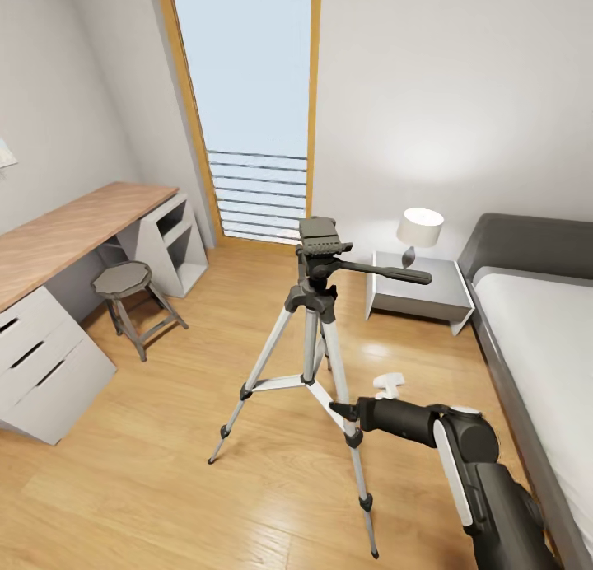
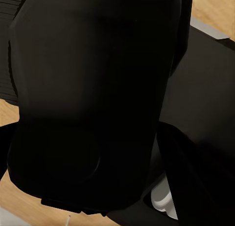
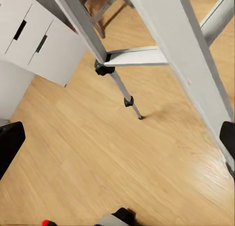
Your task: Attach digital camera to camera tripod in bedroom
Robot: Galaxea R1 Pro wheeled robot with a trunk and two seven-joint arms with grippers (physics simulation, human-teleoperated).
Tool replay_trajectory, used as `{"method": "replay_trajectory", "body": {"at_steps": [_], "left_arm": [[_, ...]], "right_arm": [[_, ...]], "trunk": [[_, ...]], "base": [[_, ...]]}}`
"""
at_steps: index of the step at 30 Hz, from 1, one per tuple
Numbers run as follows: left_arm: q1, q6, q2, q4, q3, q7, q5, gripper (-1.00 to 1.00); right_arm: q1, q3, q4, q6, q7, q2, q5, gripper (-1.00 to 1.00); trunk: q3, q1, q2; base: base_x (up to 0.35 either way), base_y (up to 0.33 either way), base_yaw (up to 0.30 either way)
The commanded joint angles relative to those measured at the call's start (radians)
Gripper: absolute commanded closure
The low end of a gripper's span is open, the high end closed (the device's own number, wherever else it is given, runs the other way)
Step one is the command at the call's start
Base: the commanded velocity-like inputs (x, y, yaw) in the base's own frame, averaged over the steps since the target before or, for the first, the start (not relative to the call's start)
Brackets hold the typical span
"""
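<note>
bedroom tripod waits, mount plate still bare

pale grey walls and a wood plank floor [image 1: 165,488] frame the camera tripod [image 1: 317,339], standing mid-room between the wood-topped desk [image 1: 74,224] and the grey bed [image 1: 535,323], with a white nightstand [image 1: 416,294] and lamp [image 1: 419,226] behind it. its three slim silver legs look smooth and metallic, jointed in black; the ridged black head carries a long pan handle, and nothing sits on the plate. the right gripper [image 1: 339,407] reaches low beside a tripod leg; whether its fingers are spread or closed i cannot tell. in the right wrist view a dark shape with a red spot [image 3: 45,222] lies at the frame edge, possibly the digital camera, but too little shows to be sure. the left wrist view is dark, matte black surfaces close up. judging by the empty head, attaching is not yet done; next the camera likely has to be raised well up to the plate.
</note>
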Motion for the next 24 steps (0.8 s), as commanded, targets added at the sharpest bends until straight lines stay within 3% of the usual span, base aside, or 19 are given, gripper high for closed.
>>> {"method": "replay_trajectory", "body": {"at_steps": [1,4,10,18,24], "left_arm": [[0.000,-0.002,0.000,0.000,-0.008,0.002,0.007,1.00],[0.000,-0.002,0.000,0.000,-0.008,0.002,0.007,1.00],[0.000,-0.002,0.000,0.000,-0.008,0.002,0.007,1.00],[0.000,-0.002,0.000,0.000,-0.008,0.002,0.007,1.00],[0.001,-0.002,-0.004,0.000,-0.007,0.002,0.009,1.00]], "right_arm": [[-0.001,0.007,0.000,-0.004,0.007,0.003,0.006,-1.00],[0.000,0.047,0.009,-0.101,-0.020,0.020,0.008,-1.00],[0.000,0.060,0.041,-0.249,-0.105,0.025,0.006,-1.00],[0.000,0.063,0.046,-0.298,-0.133,0.025,0.006,-1.00],[-0.001,0.029,0.028,-0.285,-0.152,0.013,0.010,-1.00]], "trunk": [[-0.002,0.000,-0.002],[-0.002,0.000,-0.002],[-0.002,0.000,-0.002],[-0.002,0.000,-0.002],[-0.002,0.000,-0.002]], "base": [[0.000,0.000,0.000],[0.000,0.000,0.000],[0.000,0.000,0.000],[0.000,0.000,0.000],[0.000,0.000,0.000]]}}
